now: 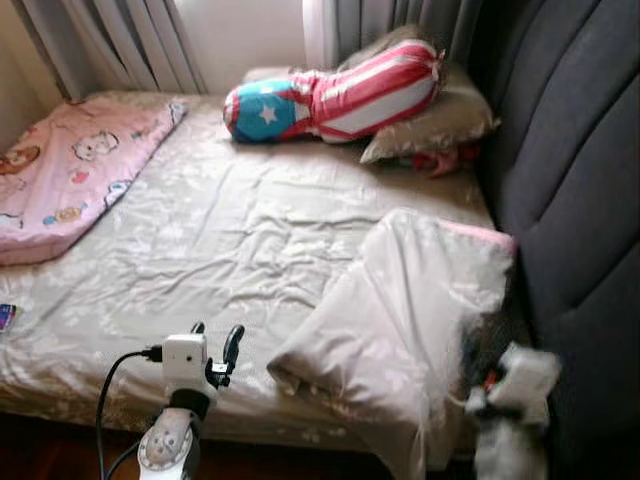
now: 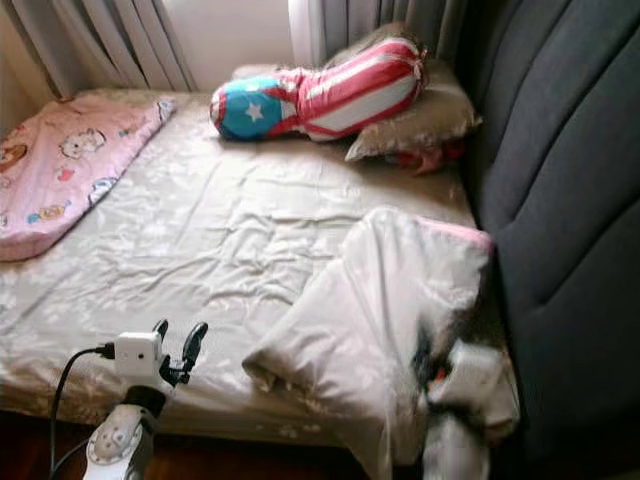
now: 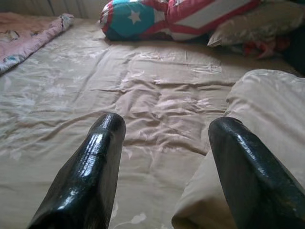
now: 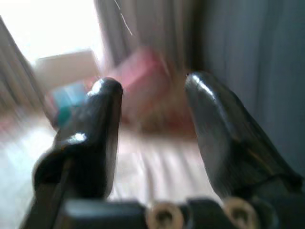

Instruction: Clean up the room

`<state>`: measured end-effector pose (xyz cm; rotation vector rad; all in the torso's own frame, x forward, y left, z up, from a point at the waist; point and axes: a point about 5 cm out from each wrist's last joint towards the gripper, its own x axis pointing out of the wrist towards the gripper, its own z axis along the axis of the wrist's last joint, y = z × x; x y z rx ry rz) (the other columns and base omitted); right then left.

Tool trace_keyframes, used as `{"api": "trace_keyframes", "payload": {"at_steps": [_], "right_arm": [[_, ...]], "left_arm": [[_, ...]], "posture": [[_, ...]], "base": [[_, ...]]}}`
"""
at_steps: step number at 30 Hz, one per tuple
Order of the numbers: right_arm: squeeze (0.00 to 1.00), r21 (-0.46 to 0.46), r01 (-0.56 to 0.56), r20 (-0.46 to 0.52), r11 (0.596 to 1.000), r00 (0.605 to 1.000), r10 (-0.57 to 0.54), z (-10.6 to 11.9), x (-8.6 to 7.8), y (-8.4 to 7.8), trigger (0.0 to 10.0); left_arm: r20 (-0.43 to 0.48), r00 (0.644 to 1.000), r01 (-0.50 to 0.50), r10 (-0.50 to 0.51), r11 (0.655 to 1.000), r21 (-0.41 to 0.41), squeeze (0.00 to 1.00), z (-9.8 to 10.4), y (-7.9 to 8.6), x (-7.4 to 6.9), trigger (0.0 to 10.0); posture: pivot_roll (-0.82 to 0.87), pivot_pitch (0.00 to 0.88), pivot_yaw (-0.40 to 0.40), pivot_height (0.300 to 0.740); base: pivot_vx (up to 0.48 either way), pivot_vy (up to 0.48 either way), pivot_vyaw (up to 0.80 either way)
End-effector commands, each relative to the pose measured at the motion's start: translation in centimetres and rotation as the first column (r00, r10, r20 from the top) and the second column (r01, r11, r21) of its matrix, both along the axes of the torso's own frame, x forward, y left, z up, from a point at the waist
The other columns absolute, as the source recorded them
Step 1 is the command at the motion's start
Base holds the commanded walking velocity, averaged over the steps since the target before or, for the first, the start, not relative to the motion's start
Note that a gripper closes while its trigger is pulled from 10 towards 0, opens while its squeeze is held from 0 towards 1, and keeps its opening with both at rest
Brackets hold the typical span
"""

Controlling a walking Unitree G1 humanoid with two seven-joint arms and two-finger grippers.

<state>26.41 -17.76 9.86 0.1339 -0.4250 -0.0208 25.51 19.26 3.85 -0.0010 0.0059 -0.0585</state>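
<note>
A crumpled beige blanket [image 1: 400, 310] lies on the bed's near right side, with a pink edge at its far end. My left gripper [image 1: 215, 338] hovers over the bed's front edge, left of that blanket, open with nothing between its fingers [image 3: 90, 176]. The blanket's corner [image 3: 257, 109] sits just past one fingertip. My right gripper [image 1: 505, 390] is blurred, low at the blanket's right side beside the headboard. In the right wrist view its fingers [image 4: 95, 133] stand apart with nothing between them.
A beige sheet [image 1: 230, 230] covers the bed. A pink cartoon blanket [image 1: 70, 165] lies at the far left. A red, white and blue bolster [image 1: 330, 95] and a beige pillow [image 1: 435, 125] rest at the far end. A dark grey padded headboard [image 1: 580, 200] walls the right side.
</note>
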Motion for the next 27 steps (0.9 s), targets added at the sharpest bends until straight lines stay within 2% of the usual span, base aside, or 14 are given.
{"api": "trace_keyframes", "payload": {"at_steps": [1, 5, 6, 8, 9, 10, 11, 13, 14, 15, 16, 20, 27], "right_arm": [[0.0, 0.076, -0.005, -0.095, 0.997, 0.995, 0.013, -1.7, -0.6, 0.3, 10.0], [0.0, 0.108, 0.028, -0.144, 0.994, 0.989, -0.013, -2.7, -0.8, -0.5, 10.0], [0.0, 0.099, 0.023, -0.202, 0.995, 0.979, -0.002, -3.4, -1.6, -0.5, 10.0], [0.0, 0.096, 0.015, -0.247, 0.995, 0.969, 0.009, -4.0, -2.1, -0.5, 10.0], [0.0, 0.093, 0.009, -0.333, 0.996, 0.943, 0.022, -5.4, -3.2, -0.4, 10.0], [0.0, 0.093, 0.009, -0.333, 0.996, 0.943, 0.022, -5.4, -3.2, -0.4, 10.0], [0.0, 0.094, -0.001, -0.436, 0.996, 0.899, 0.042, -7.6, -4.3, -0.3, 10.0], [0.0, 0.097, -0.015, -0.527, 0.995, 0.847, 0.065, -9.6, -5.3, -0.1, 10.0], [0.0, 0.106, -0.02, -0.583, 0.994, 0.809, 0.078, -10.9, -5.8, 0.0, 10.0], [0.0, 0.106, -0.02, -0.583, 0.994, 0.809, 0.078, -10.9, -5.8, 0.0, 10.0], [0.0, 0.112, -0.014, -0.624, 0.994, 0.777, 0.082, -11.7, -6.0, 0.0, 10.0], [0.0, 0.141, 0.011, -0.652, 0.99, 0.754, 0.084, -12.4, -5.4, 0.2, 10.0], [0.0, 0.146, -0.016, -0.679, 0.989, 0.725, 0.112, -12.4, -4.1, 0.9, 10.0]], "left_arm": [[0.0, 1.0, 0.012, -0.012, 1.0, -0.001, 0.0, 0.2, -0.3, 0.2, 10.0], [-0.005, 1.0, 0.014, -0.014, 1.0, -0.005, 0.0, 0.1, -0.5, 0.0, 10.0], [-0.008, 1.0, 0.011, -0.011, 1.0, -0.008, 0.0, 0.2, -0.5, -0.1, 10.0], [-0.009, 1.0, 0.006, -0.006, 1.0, -0.009, 0.0, 0.2, -0.4, -0.3, 10.0], [-0.013, 1.0, -0.005, 0.005, 1.0, -0.01, 0.0, 0.1, -0.2, -0.5, 10.0], [-0.013, 1.0, -0.005, 0.005, 1.0, -0.01, 0.0, 0.1, -0.2, -0.5, 10.0], [-0.02, 1.0, -0.013, 0.013, 1.0, -0.011, 0.0, -0.2, -0.1, -0.9, 10.0], [-0.032, 0.999, -0.017, 0.016, 1.0, -0.011, 0.0, -0.5, -0.1, -1.1, 10.0], [-0.04, 0.999, -0.019, 0.019, 1.0, -0.011, 0.0, -0.7, -0.2, -1.2, 10.0], [-0.04, 0.999, -0.019, 0.019, 1.0, -0.011, 0.0, -0.7, -0.2, -1.2, 10.0], [-0.041, 0.999, -0.024, 0.023, 1.0, -0.014, 0.0, -0.7, -0.2, -1.2, 10.0], [-0.052, 0.998, -0.024, 0.023, 1.0, -0.017, 0.0, -0.8, -0.2, -0.9, 10.0], [-0.065, 0.998, -0.025, 0.024, 0.999, -0.023, 0.0, -0.7, -0.2, 0.0, 10.0]], "posture": [[-0.02, 0.037, 0.017, 0.74], [-0.02, 0.018, 0.006, 0.74], [-0.03, 0.013, 0.001, 0.74], [-0.03, 0.009, -0.004, 0.74], [-0.03, 0.005, -0.011, 0.74], [-0.03, 0.005, -0.011, 0.74], [-0.02, 0.0, -0.022, 0.74], [-0.01, 0.0, -0.029, 0.74], [0.0, 0.0, -0.034, 0.74], [0.0, 0.0, -0.034, 0.74], [0.0, 0.0, -0.034, 0.74], [-0.01, 0.0, -0.032, 0.74], [-0.01, 0.0, -0.037, 0.74]], "base": [[0.0, 0.0, 0.0], [0.0, 0.0, 0.0], [0.0, 0.0, 0.0], [0.0, 0.0, 0.0], [0.0, 0.0, 0.0], [0.0, 0.0, 0.0], [0.0, 0.0, 0.0], [0.0, 0.0, 0.0], [0.0, 0.0, 0.0], [0.0, 0.0, 0.0], [0.0, 0.0, 0.0], [0.0, 0.0, 0.0], [0.0, 0.0, 0.0]]}}
